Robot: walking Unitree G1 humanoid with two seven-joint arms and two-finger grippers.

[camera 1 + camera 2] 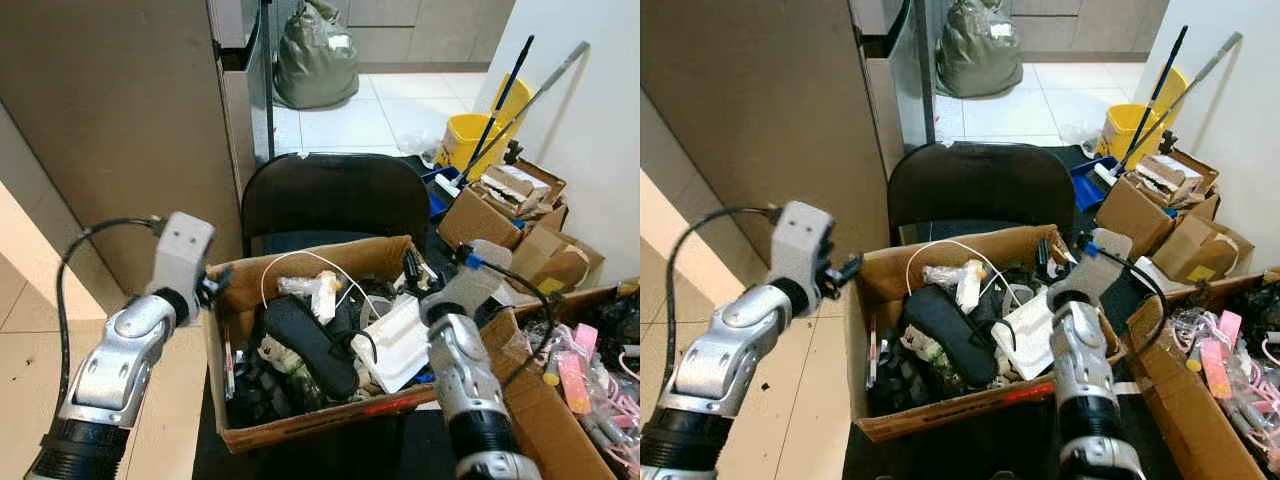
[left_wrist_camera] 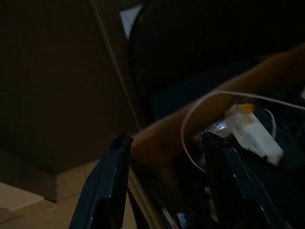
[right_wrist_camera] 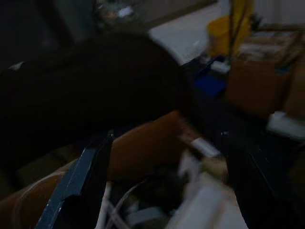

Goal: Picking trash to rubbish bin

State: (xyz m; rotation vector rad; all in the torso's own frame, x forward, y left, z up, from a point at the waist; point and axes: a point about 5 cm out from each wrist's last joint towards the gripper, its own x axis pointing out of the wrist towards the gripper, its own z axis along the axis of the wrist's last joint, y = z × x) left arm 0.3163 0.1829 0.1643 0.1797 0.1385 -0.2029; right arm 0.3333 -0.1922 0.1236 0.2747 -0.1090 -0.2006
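While both arms hover over the cardboard box (image 1: 300, 425) of trash, neither carries anything, probably choosing a piece: the left claw (image 1: 213, 287) hangs at its far-left corner, the right claw (image 1: 411, 268) above its far-right edge. Left wrist view: fingers (image 2: 107, 181) apart, white cable (image 2: 200, 107) just ahead. Right wrist view: spread fingers (image 3: 76, 183) frame the black chair (image 3: 95, 81) beyond.

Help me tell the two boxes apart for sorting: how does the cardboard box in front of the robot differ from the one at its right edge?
The front cardboard box holds mostly dark clutter, a white cable and white foam; the right-hand box holds pink and white items. The front box sits between both arms, with the left pincer at its far-left corner and the right pincer over its far side; the right-hand box lies outside them. Both are open brown cardboard.
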